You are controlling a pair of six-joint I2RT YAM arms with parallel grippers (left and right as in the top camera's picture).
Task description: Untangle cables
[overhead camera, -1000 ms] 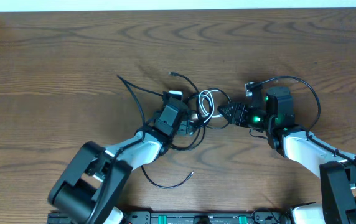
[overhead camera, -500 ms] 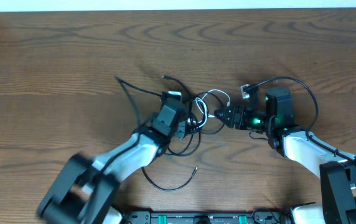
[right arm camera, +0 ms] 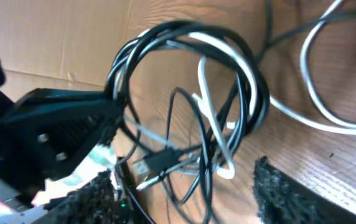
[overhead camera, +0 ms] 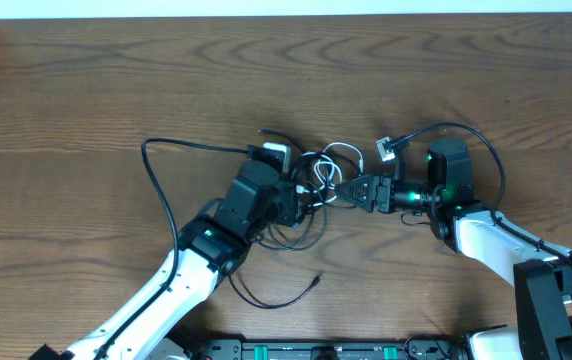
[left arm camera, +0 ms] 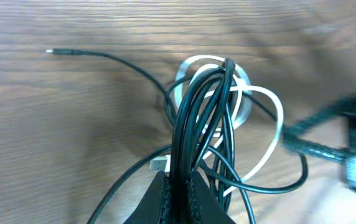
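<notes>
The left gripper [left arm camera: 179,182] is pinching the cables' [left arm camera: 198,102] black strands just ahead of its tips. The right gripper [overhead camera: 352,187] is pointing leftward, 2 fingers spread, facing them.

**Overhead layout**

1. The counter [overhead camera: 86,90] is dark wood grain.
2. The cables [overhead camera: 318,182] lie knotted at the centre. A white cable [overhead camera: 344,151] loops out of the far side of the knot.
3. The left arm's own black cable [overhead camera: 149,162] leaves its gripper leftward, arcs wide and turns back toward the near side. A black strand [overhead camera: 266,300] curves along the near side and ends in a free plug.
4. The left end effector [overhead camera: 299,195] reaches in from the near left, with its tip in the left side of the knot.
5. The right end effector [overhead camera: 346,188] points left from the right, with its tip at the right side of the knot.
</notes>
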